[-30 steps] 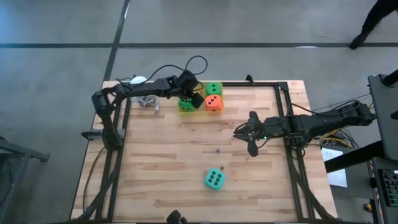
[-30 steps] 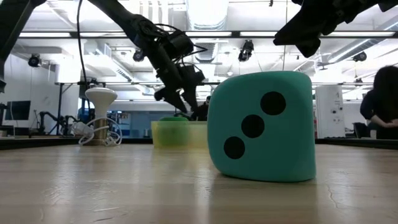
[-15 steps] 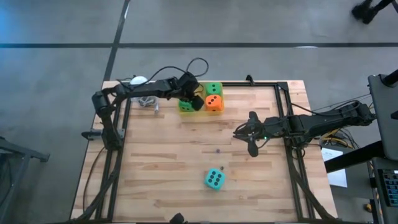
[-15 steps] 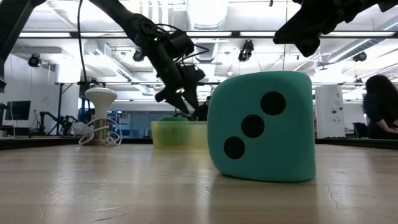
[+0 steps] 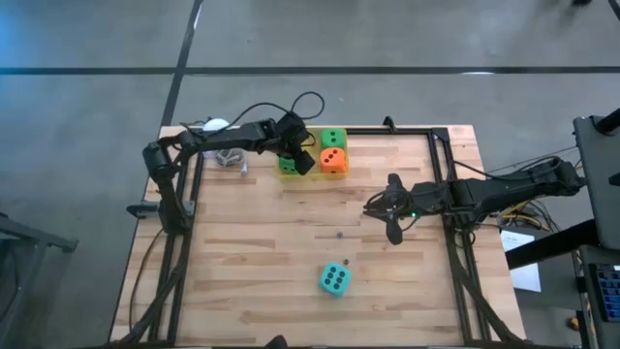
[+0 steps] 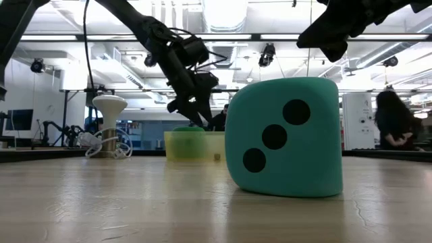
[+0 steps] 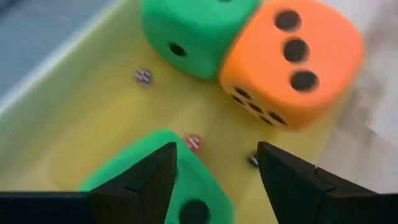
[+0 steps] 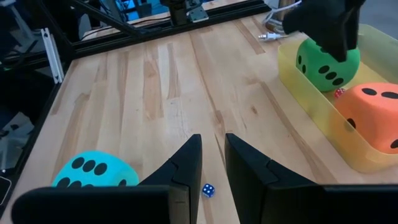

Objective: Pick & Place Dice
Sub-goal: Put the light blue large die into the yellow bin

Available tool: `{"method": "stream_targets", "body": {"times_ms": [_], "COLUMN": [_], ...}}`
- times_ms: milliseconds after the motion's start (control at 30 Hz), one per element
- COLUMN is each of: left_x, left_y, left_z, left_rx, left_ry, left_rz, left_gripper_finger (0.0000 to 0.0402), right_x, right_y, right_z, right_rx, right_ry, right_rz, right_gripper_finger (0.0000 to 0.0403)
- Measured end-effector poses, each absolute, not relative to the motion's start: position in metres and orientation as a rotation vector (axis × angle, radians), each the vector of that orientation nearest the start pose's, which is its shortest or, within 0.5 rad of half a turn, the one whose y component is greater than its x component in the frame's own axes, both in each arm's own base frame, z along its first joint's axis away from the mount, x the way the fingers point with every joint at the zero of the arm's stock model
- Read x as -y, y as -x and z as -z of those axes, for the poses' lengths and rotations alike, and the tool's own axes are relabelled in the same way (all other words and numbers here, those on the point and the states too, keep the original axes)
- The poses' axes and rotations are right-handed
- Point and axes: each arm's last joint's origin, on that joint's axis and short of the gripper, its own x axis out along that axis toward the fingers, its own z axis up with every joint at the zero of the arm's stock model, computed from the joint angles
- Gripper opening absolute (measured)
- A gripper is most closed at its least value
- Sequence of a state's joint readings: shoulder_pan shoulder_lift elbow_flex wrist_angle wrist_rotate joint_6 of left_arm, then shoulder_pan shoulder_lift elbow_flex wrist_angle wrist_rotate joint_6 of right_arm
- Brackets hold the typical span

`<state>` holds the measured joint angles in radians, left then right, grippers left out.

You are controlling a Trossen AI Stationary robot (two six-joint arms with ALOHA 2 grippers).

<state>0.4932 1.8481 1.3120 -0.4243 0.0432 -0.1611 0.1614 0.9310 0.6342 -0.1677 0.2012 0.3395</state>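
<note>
Dice are being gathered into a yellow tray (image 5: 312,173). Left hand (image 7: 214,171) hangs fingers apart just above a green die (image 7: 155,180) in that tray, beside a second green die (image 7: 193,31) and an orange die (image 7: 292,59). Right hand (image 8: 211,165), fingers nearly together, waits near the surface's (image 5: 262,252) middle. Likely next: fetching the teal die (image 5: 333,279), well apart from the tray.

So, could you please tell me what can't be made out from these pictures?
- Near green die: left wrist view, cut off by the frame edge and the left end effector; pips unreadable.
- Yellow tray: low view, contents blurred by its frosted wall.
- Far green die: right wrist view, top hidden by the left arm.
- Small dice in the tray: too blurred to read.
</note>
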Motion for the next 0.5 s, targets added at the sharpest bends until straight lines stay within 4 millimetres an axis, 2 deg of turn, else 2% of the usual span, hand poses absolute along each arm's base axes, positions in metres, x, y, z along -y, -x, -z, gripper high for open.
{"method": "stream_targets", "body": {"times_ms": [133,233,333,500], "left_x": [-0.173,-0.157,-0.137,-0.09], "left_y": [-0.341,-0.338,-0.337,-0.341], "left_z": [-0.223,-0.235,-0.244,-0.259], "left_rx": [-0.878,-0.87,-0.888,-0.899], "left_ry": [0.479,0.499,0.42,0.245], "left_rz": [-0.262,-0.109,-0.027,0.15], "left_gripper_finger": [0.0225,0.0225,0.0225,0.0225], "right_x": [-0.026,-0.026,-0.026,-0.026], "right_y": [-0.198,-0.198,-0.198,-0.198], "right_z": [-0.258,-0.258,-0.258,-0.257], "right_rx": [-0.446,-0.447,-0.449,-0.454], "right_ry": [-0.243,-0.233,-0.231,-0.244], "right_rz": [0.115,0.112,0.112,0.116], "right_gripper_finger": [0.0063,0.0063,0.0063,0.0063]}}
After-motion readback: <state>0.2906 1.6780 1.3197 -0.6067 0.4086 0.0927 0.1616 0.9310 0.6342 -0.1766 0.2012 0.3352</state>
